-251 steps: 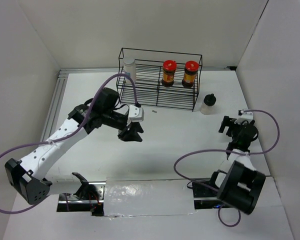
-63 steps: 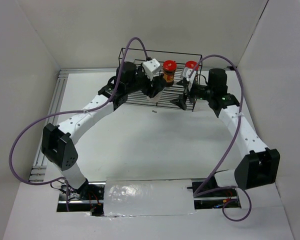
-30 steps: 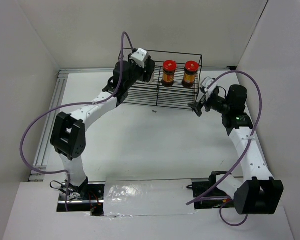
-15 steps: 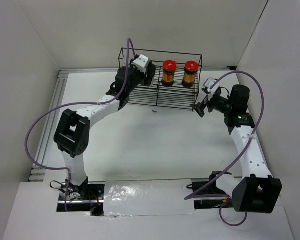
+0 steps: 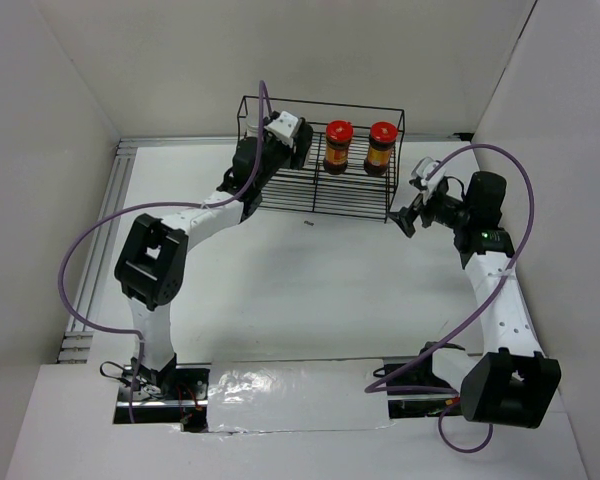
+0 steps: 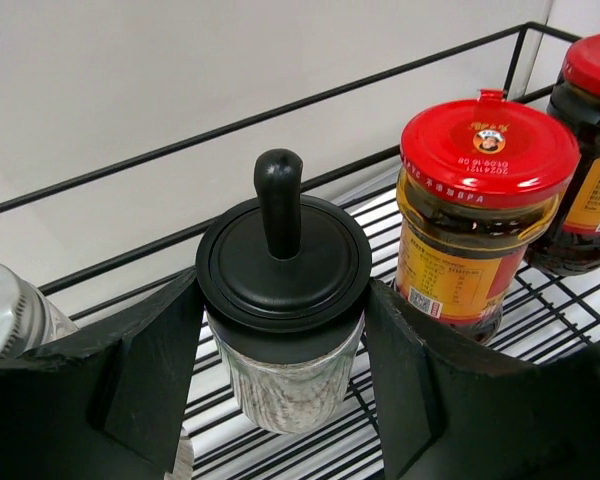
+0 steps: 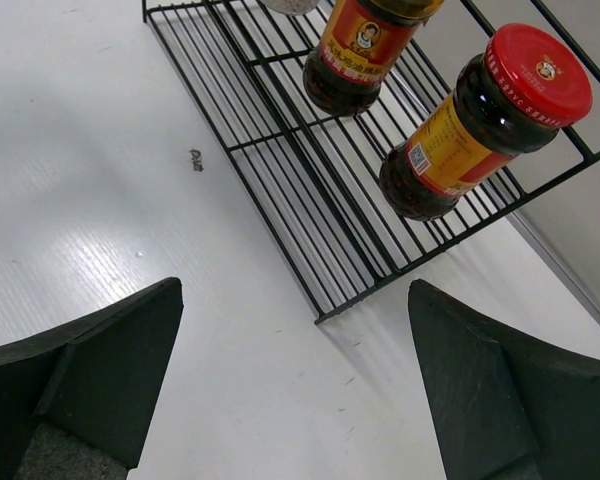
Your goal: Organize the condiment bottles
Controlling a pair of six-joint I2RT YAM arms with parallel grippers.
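Note:
A whitish bottle with a black cap [image 6: 283, 300] stands upright between my left gripper [image 6: 283, 290] fingers, which press on both sides of its cap over the wire rack [image 6: 130, 160]. In the top view the left gripper [image 5: 290, 140] hides it. Just to its right stand two amber bottles with red caps [image 6: 480, 200] [image 6: 590, 150], seen from above as the left one [image 5: 338, 145] and the right one [image 5: 382, 147]. Another whitish bottle [image 6: 15, 310] shows at its left. My right gripper [image 5: 405, 215] is open over the table by the rack's right front corner [image 7: 325, 315].
The black wire rack [image 5: 350, 213] stands at the back of the white table, close to the rear wall. A small dark speck [image 5: 309, 223] lies on the table in front of it. White walls close in both sides.
The black-capped bottle, earlier on the table right of the rack, is now in my left gripper inside the rack. My right gripper has drawn back to the right, away from the rack.

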